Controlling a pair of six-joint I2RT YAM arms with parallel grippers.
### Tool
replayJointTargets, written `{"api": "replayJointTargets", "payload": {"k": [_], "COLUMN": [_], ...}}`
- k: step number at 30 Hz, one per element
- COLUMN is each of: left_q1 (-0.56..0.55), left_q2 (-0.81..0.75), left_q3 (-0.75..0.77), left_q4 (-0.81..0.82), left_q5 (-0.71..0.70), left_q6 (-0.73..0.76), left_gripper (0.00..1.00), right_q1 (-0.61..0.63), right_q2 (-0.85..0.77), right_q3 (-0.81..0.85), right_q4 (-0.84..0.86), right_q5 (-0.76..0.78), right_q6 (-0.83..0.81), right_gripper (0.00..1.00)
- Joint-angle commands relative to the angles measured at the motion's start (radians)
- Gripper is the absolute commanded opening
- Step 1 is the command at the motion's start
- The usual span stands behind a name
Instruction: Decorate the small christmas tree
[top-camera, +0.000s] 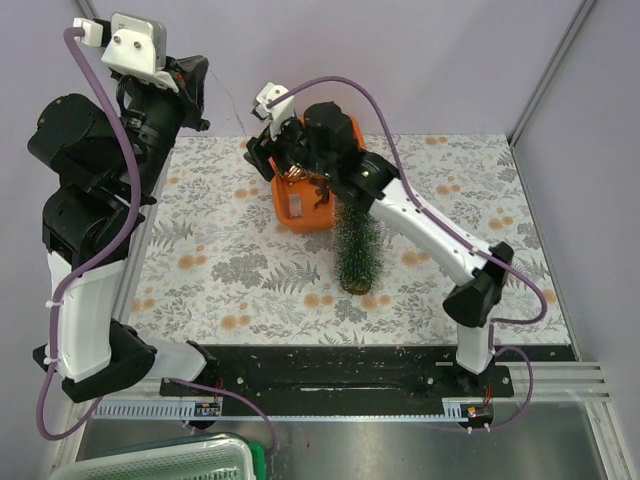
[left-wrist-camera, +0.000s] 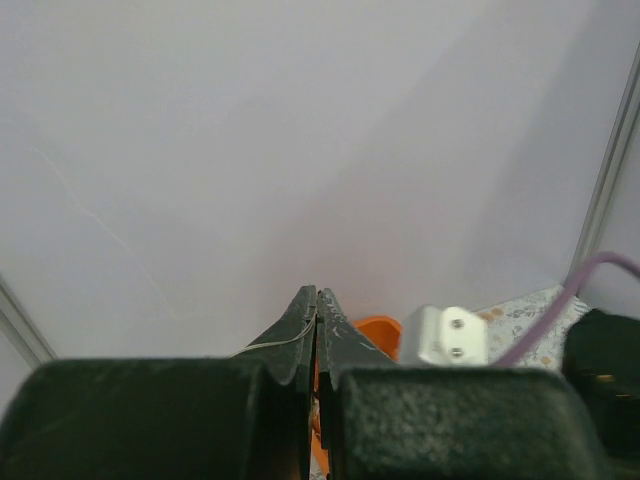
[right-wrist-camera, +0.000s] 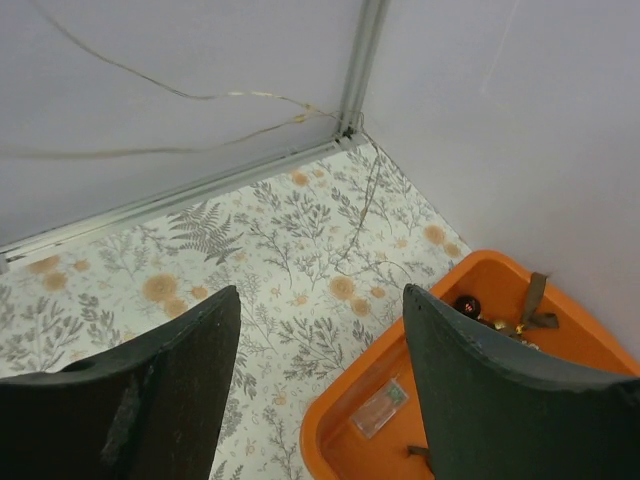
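Observation:
The small christmas tree (top-camera: 358, 250) stands upright on the leaf-print cloth, just right of an orange tray (top-camera: 300, 215). My right gripper (top-camera: 275, 160) hangs open over the tray's far left corner. In the right wrist view, nothing is between the right gripper's (right-wrist-camera: 322, 300) fingers. Below it the tray (right-wrist-camera: 345, 420) holds a clear plastic pack (right-wrist-camera: 380, 405), a dark red bauble (right-wrist-camera: 467, 305) and a brown ribbon (right-wrist-camera: 535, 300). My left gripper (top-camera: 200, 98) is raised at the back left. The left gripper (left-wrist-camera: 316, 295) is shut on a thin pale wire (left-wrist-camera: 270, 345). The same wire (right-wrist-camera: 240, 95) hangs in front of the back wall.
Pale walls close the back and right sides, meeting at a metal corner post (right-wrist-camera: 360, 60). The black base rail (top-camera: 330, 375) runs along the near edge. A white-and-green basket (top-camera: 170, 460) sits below the table at the front left.

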Motion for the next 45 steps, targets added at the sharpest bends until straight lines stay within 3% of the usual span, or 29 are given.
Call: {"api": "replayJointTargets", "payload": {"k": [1, 7, 21, 24, 32, 45], "left_q1": [-0.004, -0.005, -0.004, -0.004, -0.004, 0.001], "left_q2": [-0.026, -0.052, -0.095, -0.097, -0.107, -0.120], "left_q3": [0.046, 0.032, 0.011, 0.015, 0.009, 0.011], "left_q4": [0.056, 0.056, 0.049, 0.049, 0.052, 0.078], "left_q5": [-0.033, -0.044, -0.055, -0.055, -0.067, -0.096], "left_q6": [0.012, 0.023, 0.007, 0.009, 0.015, 0.033], "left_gripper": [0.00, 0.00, 0.00, 0.00, 0.00, 0.00], "right_q1": [0.001, 0.005, 0.007, 0.007, 0.011, 0.045], "right_q2": [0.146, 0.276, 0.220, 0.208, 0.171, 0.133], "right_q3": [0.186, 0.295, 0.257, 0.237, 0.235, 0.525], "right_q4": [-0.066, -0.058, 0.084, 0.113, 0.178, 0.167], "right_q5": [0.129, 0.129, 0.140, 0.114, 0.133, 0.157], "right_q6": [0.032, 0.086, 0.120, 0.126, 0.097, -0.015], "right_gripper": [0.72, 0.65, 0.15, 0.00, 0.00, 0.00]}}
